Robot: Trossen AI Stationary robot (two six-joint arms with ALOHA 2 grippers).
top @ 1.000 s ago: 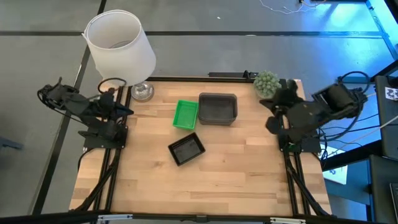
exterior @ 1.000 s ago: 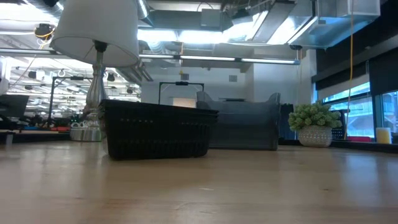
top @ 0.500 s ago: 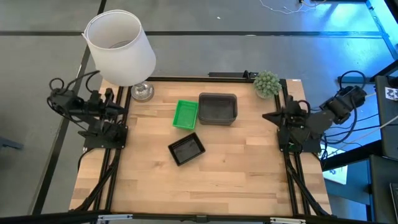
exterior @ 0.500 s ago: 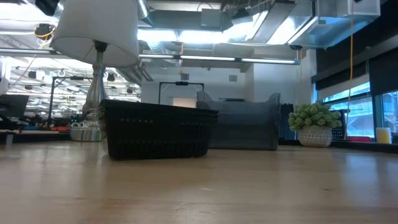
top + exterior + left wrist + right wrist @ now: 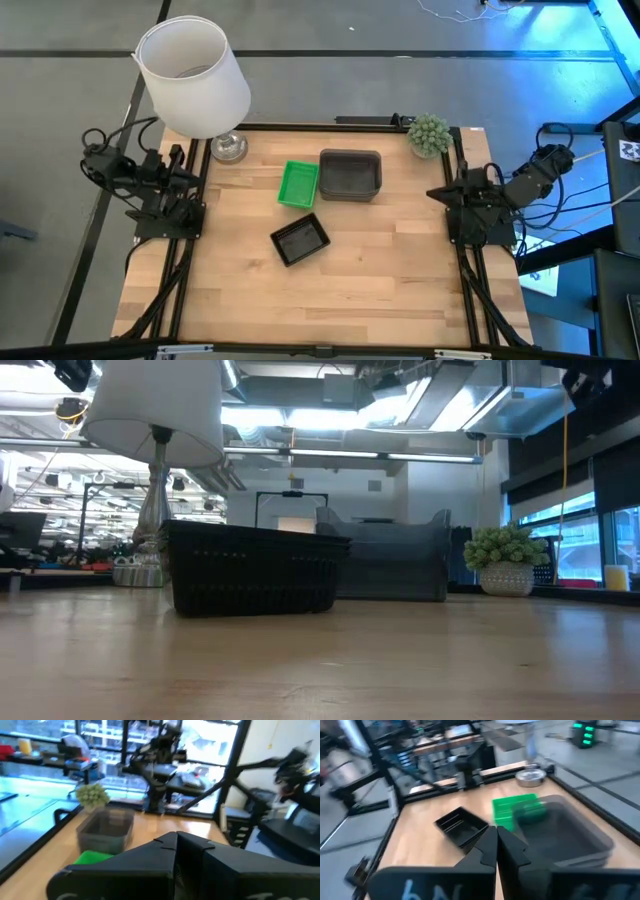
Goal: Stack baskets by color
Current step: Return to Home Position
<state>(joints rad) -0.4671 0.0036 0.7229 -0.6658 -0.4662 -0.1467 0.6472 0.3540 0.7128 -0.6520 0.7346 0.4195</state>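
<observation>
Left tool at nine o'clock, right tool at three, both closed on nothing: park gently, clear of baskets.

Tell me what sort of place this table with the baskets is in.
Probably a robotics lab or industrial workshop, not a home: exposed ceiling ducts and strip lights overhead, crowded workbenches in the background, and the left arm and right arm mounted on frames at the edges of the wooden table.

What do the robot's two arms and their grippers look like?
The left arm and right arm are black, jointed, with looping black cables. The left gripper and right gripper each have two matte black wedge-shaped fingers; the right one bears pale lettering.
</observation>
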